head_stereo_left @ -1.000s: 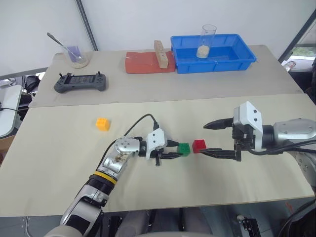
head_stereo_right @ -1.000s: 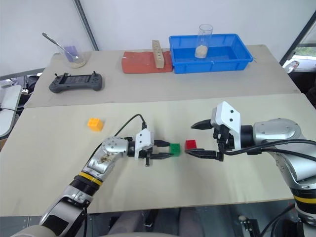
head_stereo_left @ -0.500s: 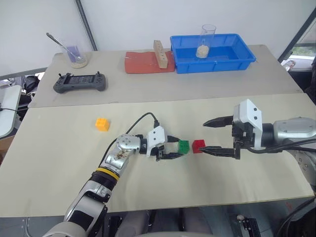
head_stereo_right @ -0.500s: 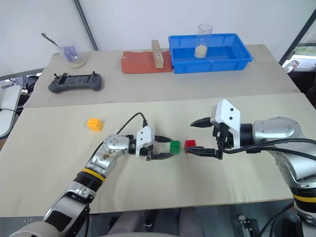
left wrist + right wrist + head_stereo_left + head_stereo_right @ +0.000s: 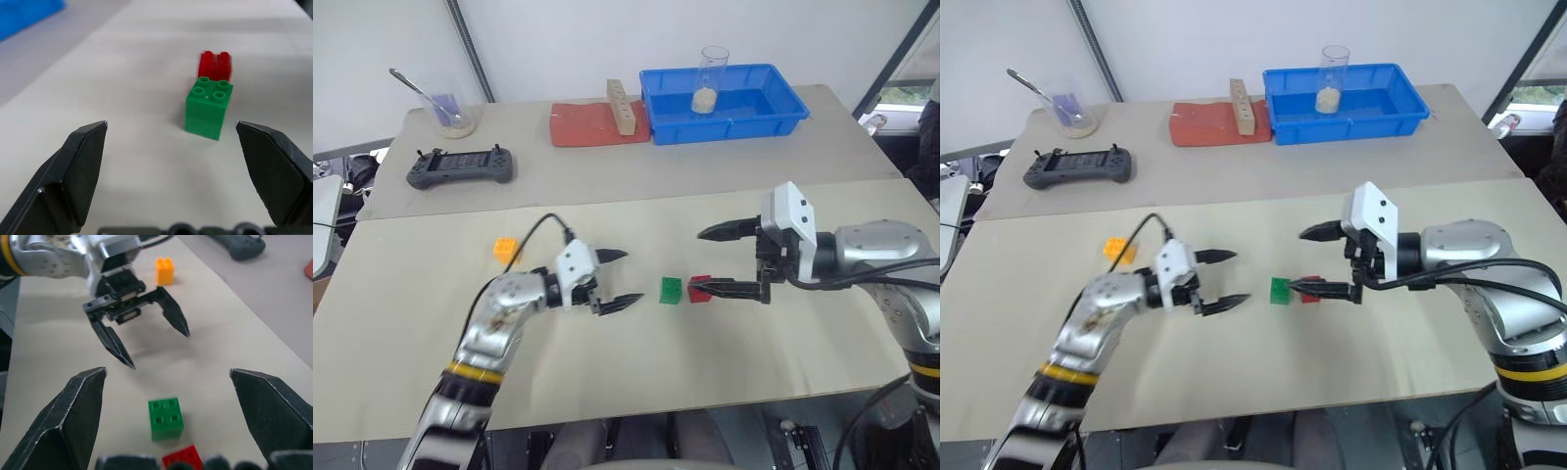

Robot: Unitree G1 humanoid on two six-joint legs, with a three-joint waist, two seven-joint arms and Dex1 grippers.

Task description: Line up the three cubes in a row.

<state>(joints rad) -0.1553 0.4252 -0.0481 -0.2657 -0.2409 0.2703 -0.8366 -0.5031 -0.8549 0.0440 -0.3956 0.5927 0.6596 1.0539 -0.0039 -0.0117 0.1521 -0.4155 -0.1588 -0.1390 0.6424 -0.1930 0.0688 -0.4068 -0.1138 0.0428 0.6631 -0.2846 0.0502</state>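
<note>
The green cube (image 5: 672, 290) and the red cube (image 5: 702, 291) stand side by side, nearly touching, on the near table. Well off to the left, the orange-yellow cube (image 5: 506, 251) sits alone. My left gripper (image 5: 630, 277) is open just left of the green cube, with a gap between them and nothing in its jaws. From the right, my right gripper (image 5: 699, 259) points at the pair, open; its lower finger lies across the red cube, and I cannot tell whether it touches. In the left wrist view the green cube (image 5: 209, 110) stands ahead with the red cube (image 5: 215, 65) behind it.
On the far table stand a blue bin (image 5: 724, 129) with a glass tube (image 5: 710, 78) in it, a red mat (image 5: 587, 125) with a tall wooden block (image 5: 622, 106), a black game controller (image 5: 460, 166) and a cup with a spoon (image 5: 450, 113).
My left gripper opened, let go of the green cube and drew back to the left. The right gripper edged left towards the red cube. The camera view also shifted.
</note>
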